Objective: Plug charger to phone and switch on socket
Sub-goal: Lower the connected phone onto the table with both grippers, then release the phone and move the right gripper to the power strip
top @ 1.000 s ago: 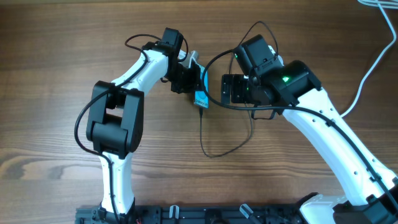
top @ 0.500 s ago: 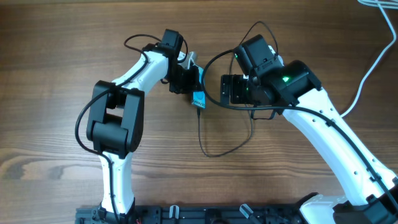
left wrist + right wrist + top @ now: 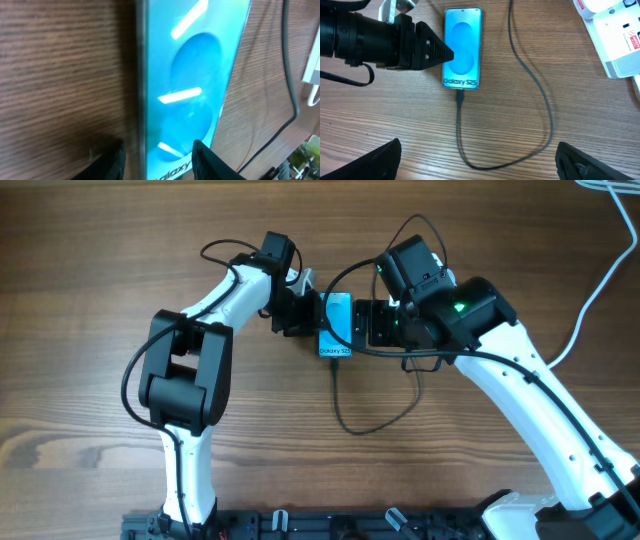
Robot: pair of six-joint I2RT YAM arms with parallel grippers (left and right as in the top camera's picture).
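Phone (image 3: 462,47) lies flat on the desk (image 3: 380,110), charger (image 3: 460,96) seated in its end. Left hand (image 3: 157,160) sits released alongside; right hand (image 3: 480,167) hangs spread, seemingly free for the socket (image 3: 615,32).

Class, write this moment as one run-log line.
charger tip in phone | phone flat | left pincer at phone edge, grip unclear | right pincer open | socket untouched
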